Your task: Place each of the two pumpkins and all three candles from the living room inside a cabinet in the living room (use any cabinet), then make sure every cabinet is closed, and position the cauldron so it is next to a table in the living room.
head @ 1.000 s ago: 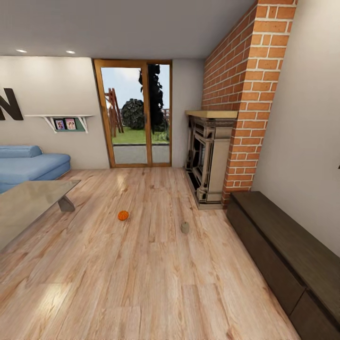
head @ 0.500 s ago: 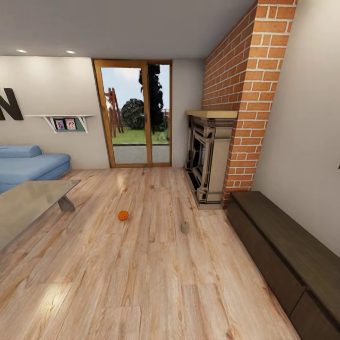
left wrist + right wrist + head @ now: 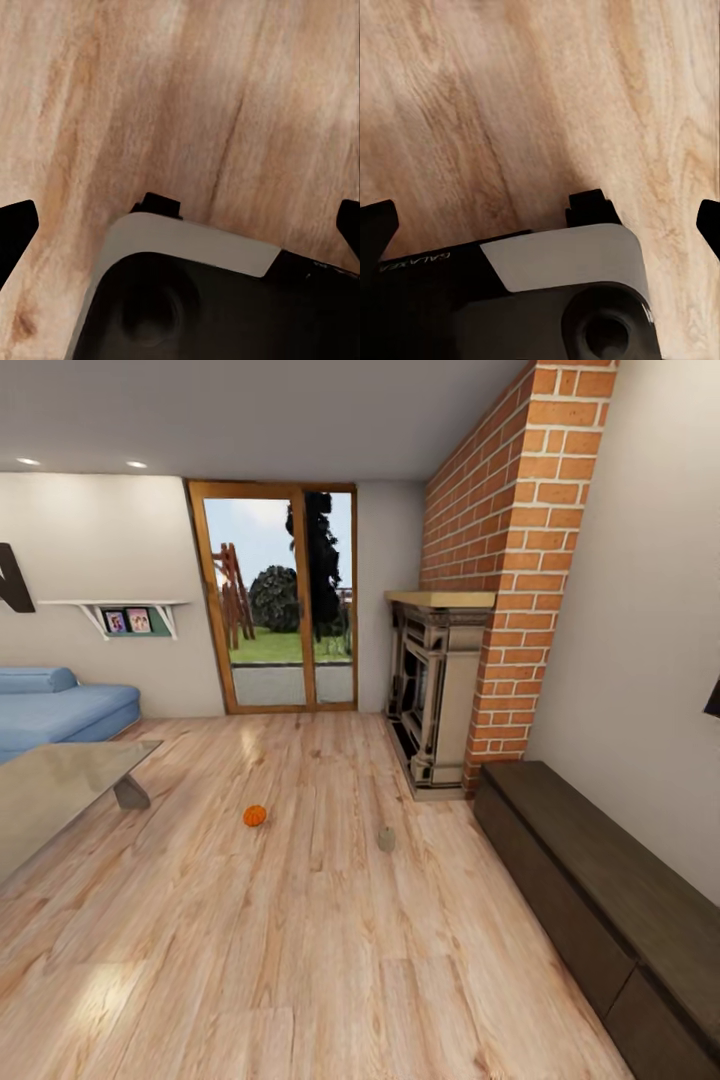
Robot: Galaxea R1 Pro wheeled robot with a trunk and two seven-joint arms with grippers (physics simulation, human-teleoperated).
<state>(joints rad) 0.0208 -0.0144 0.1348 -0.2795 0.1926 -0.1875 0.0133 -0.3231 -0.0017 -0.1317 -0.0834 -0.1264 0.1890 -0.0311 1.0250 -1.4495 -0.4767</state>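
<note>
Plainly, this is an early stage, with nothing stowed as far as can be seen.

Pumpkin: 1 pumpkin point(image 3: 255, 815) sits on the wooden floor point(image 3: 300, 960), out in the open, well apart from the cabinet.
Candle: a small pale-grey object point(image 3: 386, 839), probably 1 of the 3 candles, stands on the floor between the pumpkin and the cabinet; too small to be sure.
Cabinet: the cabinet point(image 3: 600, 890) runs along the right wall beside the brick fireplace point(image 3: 440, 690); its drawer fronts look flush, so shut.
Worktop: the glass table point(image 3: 50, 800) stands at left, near the blue sofa point(image 3: 60, 710).
Left fingers: the left gripper point(image 3: 180, 225) hangs over bare floor, fingers spread wide, holding nothing.
Right fingers: the right gripper point(image 3: 540, 217) likewise, fingers spread apart and empty.
Done: apparently nothing yet.
Left: collect both pumpkins and 3 candles, stow them, shut the drawers, then move the cauldron beside the worktop.
</note>
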